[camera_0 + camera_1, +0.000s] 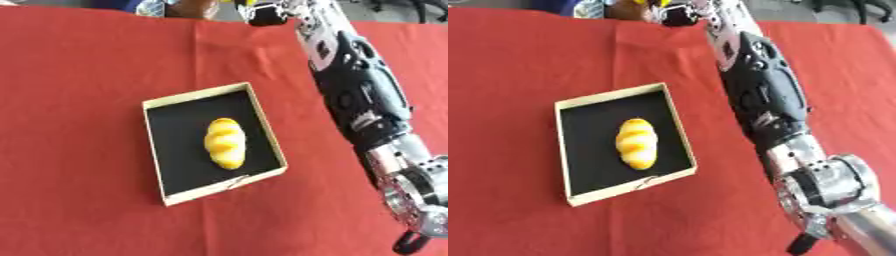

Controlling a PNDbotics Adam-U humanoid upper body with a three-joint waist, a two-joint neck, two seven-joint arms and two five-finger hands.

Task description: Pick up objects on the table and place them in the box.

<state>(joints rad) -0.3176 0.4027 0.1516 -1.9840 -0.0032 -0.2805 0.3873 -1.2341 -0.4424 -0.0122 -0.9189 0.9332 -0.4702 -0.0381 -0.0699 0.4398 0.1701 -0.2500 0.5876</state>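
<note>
A shallow box point(156, 150) with a cream rim and black floor lies on the red tablecloth near the middle. A yellow bread-shaped object point(225, 142) rests inside it, lengthwise, roughly centred. My right arm point(763, 95) comes in from the lower right and stretches past the box's right side to the table's far edge. My right hand point(681, 14) is there, dark and partly cut off by the top of the view, beside a small yellow thing point(659, 3). The hand is well apart from the box. My left hand shows in neither view.
The red cloth point(79, 75) covers the whole table. Along the far edge sit a blue thing point(557, 5), a pale clear object point(150, 7) and a brown shape point(194, 7). Grey floor shows beyond the top right.
</note>
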